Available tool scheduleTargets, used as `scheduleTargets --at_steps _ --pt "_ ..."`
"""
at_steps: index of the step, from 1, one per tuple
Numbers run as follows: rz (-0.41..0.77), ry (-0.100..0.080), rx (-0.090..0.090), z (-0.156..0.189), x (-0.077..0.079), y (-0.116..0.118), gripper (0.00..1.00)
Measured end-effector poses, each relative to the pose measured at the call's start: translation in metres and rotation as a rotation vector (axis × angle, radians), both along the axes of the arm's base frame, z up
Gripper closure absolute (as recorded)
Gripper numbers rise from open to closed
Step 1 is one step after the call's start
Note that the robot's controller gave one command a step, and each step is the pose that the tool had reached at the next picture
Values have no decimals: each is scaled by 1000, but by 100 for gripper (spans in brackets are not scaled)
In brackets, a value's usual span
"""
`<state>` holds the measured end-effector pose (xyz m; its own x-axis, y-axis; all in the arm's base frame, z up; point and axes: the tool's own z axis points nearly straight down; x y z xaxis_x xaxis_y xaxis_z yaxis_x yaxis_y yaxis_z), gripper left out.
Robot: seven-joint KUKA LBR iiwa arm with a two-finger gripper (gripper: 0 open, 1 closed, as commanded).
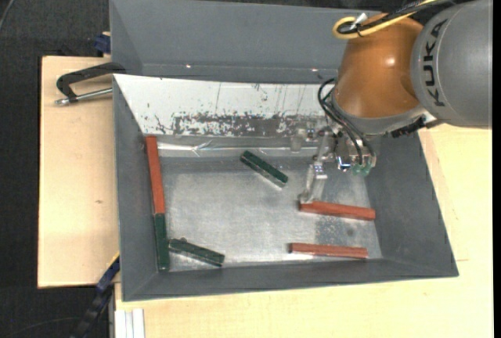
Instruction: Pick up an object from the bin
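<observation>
My gripper (311,192) hangs under the orange cover at the right of the bin, its tip just above the left end of a red stick (337,210) that lies flat on the bin floor. It carries nothing that I can see. A second red stick (328,250) lies nearer the front wall, parallel to the first. A dark green stick (264,168) lies slanted to the gripper's left, toward the back wall.
Along the left wall lie a long red stick (156,176) and, below it, a dark green stick (160,242). Another dark green stick (197,252) rests in the front left corner. The arm and its cover overhang the bin's back right corner.
</observation>
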<state>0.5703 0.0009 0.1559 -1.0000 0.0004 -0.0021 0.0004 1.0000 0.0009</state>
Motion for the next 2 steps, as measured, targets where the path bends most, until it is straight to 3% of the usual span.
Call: scheduleTargets --at_steps 1,2 --pt "24 6 -3 -74 -20 -115 0" --pt "75 5 0 -86 -60 -105 0"
